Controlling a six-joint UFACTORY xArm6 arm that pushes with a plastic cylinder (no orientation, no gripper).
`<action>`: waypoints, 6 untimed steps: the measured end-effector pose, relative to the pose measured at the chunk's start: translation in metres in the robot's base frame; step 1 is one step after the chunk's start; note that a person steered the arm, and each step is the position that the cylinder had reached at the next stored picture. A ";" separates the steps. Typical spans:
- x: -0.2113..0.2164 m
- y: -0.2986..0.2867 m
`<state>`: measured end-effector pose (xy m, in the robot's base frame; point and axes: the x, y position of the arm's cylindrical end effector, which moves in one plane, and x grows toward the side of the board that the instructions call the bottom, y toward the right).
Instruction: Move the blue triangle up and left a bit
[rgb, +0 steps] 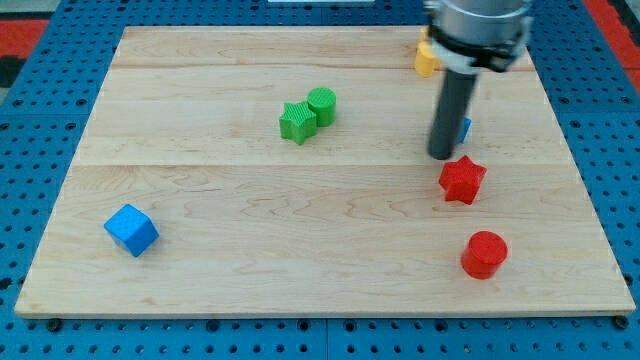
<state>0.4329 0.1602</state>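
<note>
The blue triangle (465, 128) is mostly hidden behind my rod; only a blue sliver shows at the rod's right edge, in the view's upper right. My tip (442, 156) rests on the board just left of and below that sliver, touching or nearly touching the block. A red star (462, 180) lies just below and right of my tip.
A red cylinder (484, 254) sits at the lower right. A green star (297, 122) and green cylinder (322, 105) touch each other at upper centre. A blue cube (131, 230) is at lower left. A yellow block (427, 58) sits at the top, partly behind the arm.
</note>
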 end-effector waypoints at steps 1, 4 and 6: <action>0.003 0.045; -0.056 0.010; -0.078 -0.020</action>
